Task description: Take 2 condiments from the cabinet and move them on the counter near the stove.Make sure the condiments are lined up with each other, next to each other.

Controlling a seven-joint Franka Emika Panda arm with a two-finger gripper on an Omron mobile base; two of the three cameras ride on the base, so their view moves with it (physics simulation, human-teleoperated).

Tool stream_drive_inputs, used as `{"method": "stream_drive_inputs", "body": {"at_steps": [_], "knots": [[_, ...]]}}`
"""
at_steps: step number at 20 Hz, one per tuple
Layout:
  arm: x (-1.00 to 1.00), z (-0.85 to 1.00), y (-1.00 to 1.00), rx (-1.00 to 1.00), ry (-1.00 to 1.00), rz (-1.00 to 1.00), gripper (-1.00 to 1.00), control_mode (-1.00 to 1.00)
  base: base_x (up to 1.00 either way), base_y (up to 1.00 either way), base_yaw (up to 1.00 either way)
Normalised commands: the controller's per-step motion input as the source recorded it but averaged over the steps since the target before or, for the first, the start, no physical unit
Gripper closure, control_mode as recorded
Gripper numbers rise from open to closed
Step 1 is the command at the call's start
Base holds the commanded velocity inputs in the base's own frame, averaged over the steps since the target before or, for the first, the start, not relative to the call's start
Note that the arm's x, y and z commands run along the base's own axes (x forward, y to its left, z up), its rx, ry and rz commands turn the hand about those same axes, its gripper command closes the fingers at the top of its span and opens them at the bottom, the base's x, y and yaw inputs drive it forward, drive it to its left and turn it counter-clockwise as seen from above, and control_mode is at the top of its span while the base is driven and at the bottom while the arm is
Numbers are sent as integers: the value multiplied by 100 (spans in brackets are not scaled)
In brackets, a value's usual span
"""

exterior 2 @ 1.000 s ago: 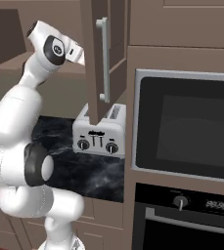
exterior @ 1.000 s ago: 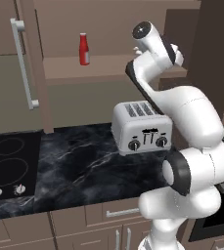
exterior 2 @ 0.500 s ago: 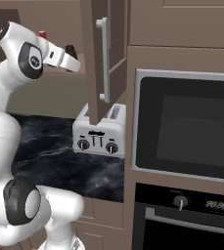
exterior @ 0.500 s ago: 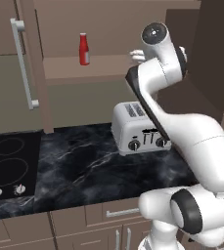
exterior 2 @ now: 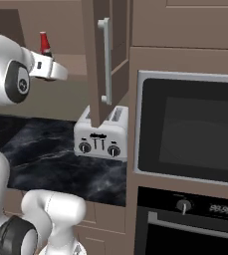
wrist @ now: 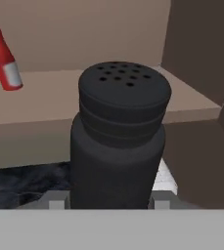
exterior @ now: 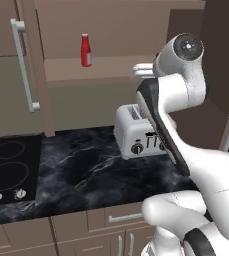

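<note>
Hand view: dark shaker [wrist: 118,141] stands upright between fingers, gripper [wrist: 106,202] holding it tight, out from cabinet shelf [wrist: 45,100]; red bottle [wrist: 4,58] far off, up-left of fingers

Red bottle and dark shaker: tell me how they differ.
The red bottle is slim, with a pale label band; the dark shaker is squat, plain grey-black, with a perforated top. The red bottle stands on the cabinet shelf; the dark shaker sits between the end effector's fingers. Both are upright.
</note>
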Motion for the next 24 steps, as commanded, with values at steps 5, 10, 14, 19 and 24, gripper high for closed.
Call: {"method": "stream_drive_inputs", "body": {"at_steps": [5, 10, 14, 19, 24], "knots": [[-47, 0, 27, 0, 0, 34, 100, -100, 0, 0, 0], [-36, 0, 19, 0, 0, 33, 100, -100, 0, 0, 0], [-33, 0, 16, 0, 0, 28, 100, -100, 0, 0, 0], [-30, 0, 6, 0, 0, 24, 100, -100, 0, 0, 0], [-37, 0, 1, 0, 0, 22, 100, -100, 0, 0, 0]]}}
